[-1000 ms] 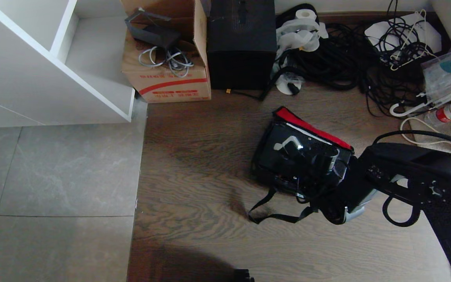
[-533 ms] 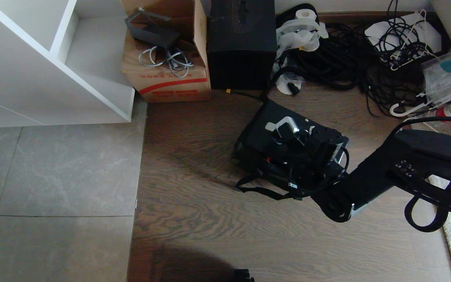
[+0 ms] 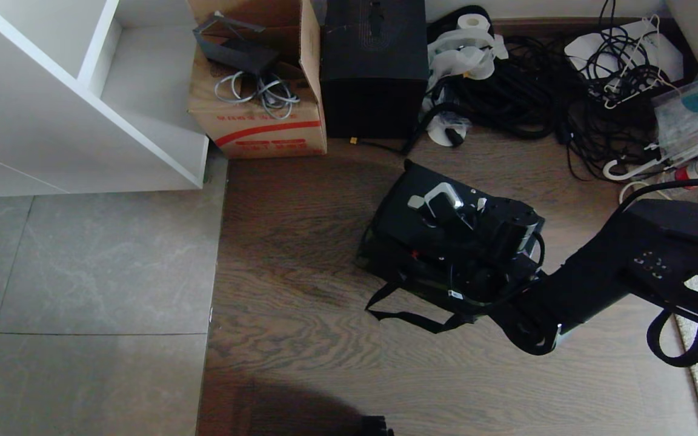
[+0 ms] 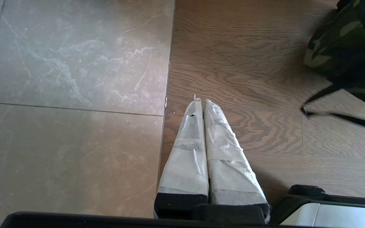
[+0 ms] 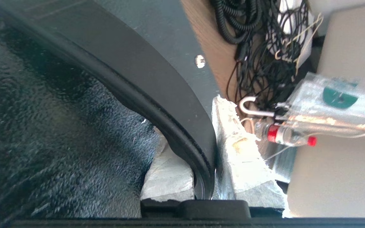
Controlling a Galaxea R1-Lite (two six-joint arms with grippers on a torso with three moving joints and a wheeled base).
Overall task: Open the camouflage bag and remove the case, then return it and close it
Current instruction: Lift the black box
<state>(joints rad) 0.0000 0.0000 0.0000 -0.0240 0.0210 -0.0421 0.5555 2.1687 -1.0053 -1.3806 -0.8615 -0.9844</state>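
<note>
Right end effector (image 5: 206, 177) is clamping the black handle (image 5: 157, 95) of the case (image 3: 428, 224), taped fingers (image 5: 242, 152) pressed to either side of it. In the head view, the case is sitting right of centre, tilted, partly inside the camouflage bag (image 3: 385, 266) on the wooden floor (image 3: 300, 290); a black strap (image 3: 409, 315) is trailing toward the lower frame. Left end effector (image 4: 201, 104) is hanging idle above the floor, fingers pressed together, the bag's corner showing at that view's upper right. A cardboard box (image 3: 258, 115) is standing at upper centre.
</note>
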